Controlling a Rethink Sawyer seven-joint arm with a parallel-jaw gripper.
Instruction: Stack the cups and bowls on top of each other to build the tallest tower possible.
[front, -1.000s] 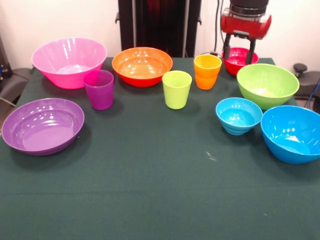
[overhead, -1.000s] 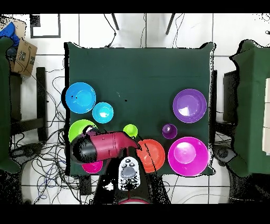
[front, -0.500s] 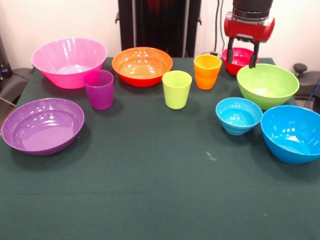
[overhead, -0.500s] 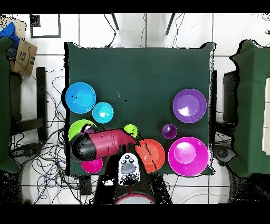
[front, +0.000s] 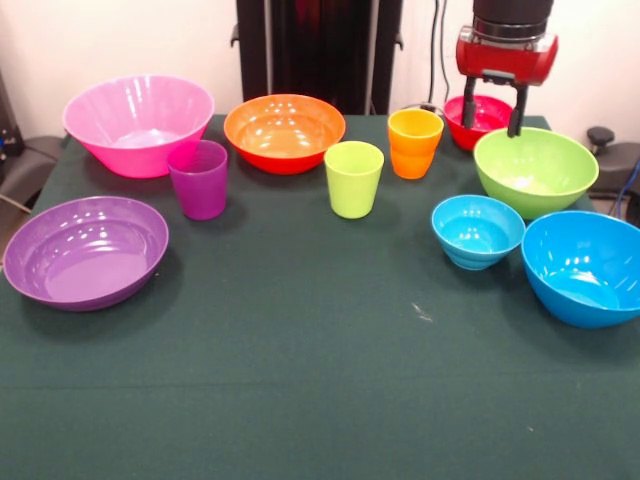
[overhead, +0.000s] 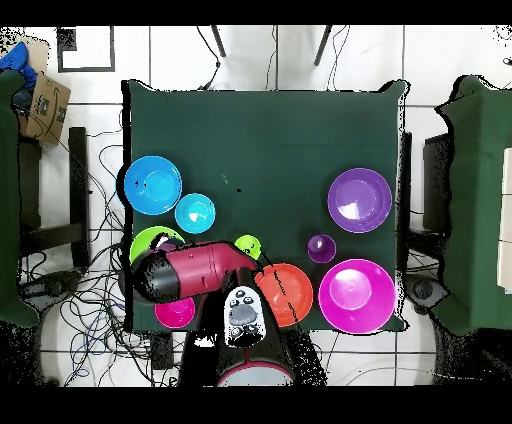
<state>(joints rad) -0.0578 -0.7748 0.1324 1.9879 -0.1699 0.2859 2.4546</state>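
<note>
My gripper (front: 493, 112) hangs open and empty at the back right, its two black fingers (front: 517, 112) straddling the air just above the small red bowl (front: 480, 120). In front of that bowl stands the lime green bowl (front: 535, 170), with the orange cup (front: 415, 142) to its left. The lime green cup (front: 354, 178) and purple cup (front: 198, 178) stand mid-table. The orange bowl (front: 284, 130) and big pink bowl (front: 138, 122) sit at the back. The shallow purple bowl (front: 85, 250) lies front left. The light blue bowl (front: 477, 230) and big blue bowl (front: 585, 265) are front right.
In the overhead view the red arm (overhead: 195, 272) covers the orange cup and part of the lime green bowl (overhead: 148, 243). The green cloth (front: 320, 380) is bare along the front. A cardboard box (overhead: 42, 108) sits off the table.
The gripper has drifted slightly right above the red bowl, staying open and empty. No cup or bowl has moved.
</note>
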